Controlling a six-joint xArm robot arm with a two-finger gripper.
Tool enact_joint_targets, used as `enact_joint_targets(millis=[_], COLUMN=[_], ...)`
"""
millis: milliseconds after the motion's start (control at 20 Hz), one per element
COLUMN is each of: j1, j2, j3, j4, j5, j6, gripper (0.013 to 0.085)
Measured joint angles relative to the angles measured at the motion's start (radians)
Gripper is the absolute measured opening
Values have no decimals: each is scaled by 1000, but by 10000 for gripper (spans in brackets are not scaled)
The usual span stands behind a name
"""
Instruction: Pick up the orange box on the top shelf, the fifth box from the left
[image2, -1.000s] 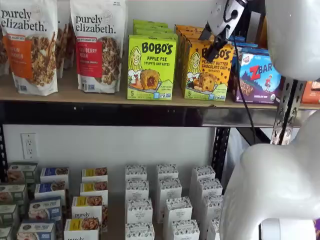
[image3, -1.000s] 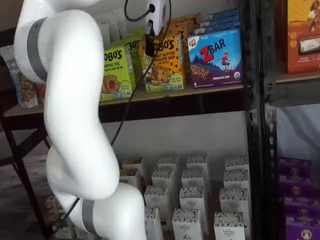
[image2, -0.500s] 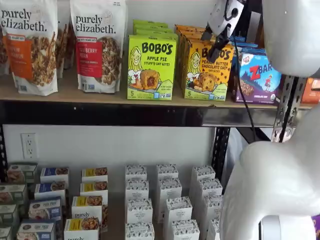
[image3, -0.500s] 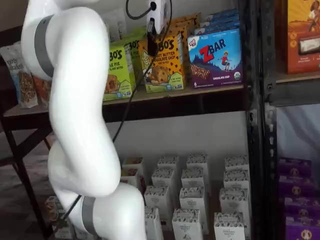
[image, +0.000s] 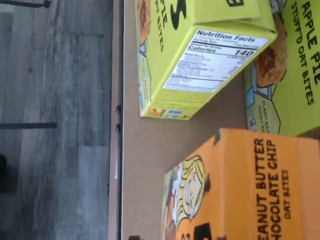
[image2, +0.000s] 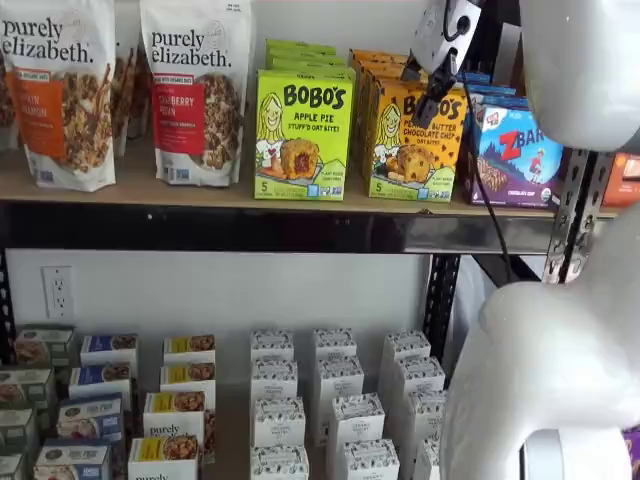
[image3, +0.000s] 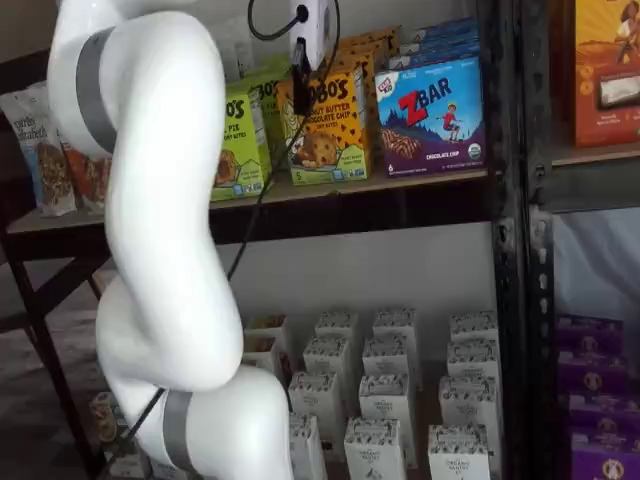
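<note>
White arm fills near side in both shelf views, hiding part of top shelf and, in one, left part of lime-green Bobo's box. Orange box upright at shelf front edge, between lime-green box and ZBar box; upper corner covered by gripper. Gripper in front of orange box top, not gripping; fingers side-on, gap unclear, jaws read as wide apart. Wrist view: orange box cut off at frame edge.
</note>
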Motion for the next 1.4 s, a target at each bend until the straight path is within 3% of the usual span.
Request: enact_joint_targets(millis=[700, 1350, 1400], j1=[37, 40, 40], j2=[-5, 5, 7], j3=[13, 11, 9], j4=[-79, -87, -87], j5=[-28, -32, -30], j6=[23, 23, 23], gripper=[850, 850, 810])
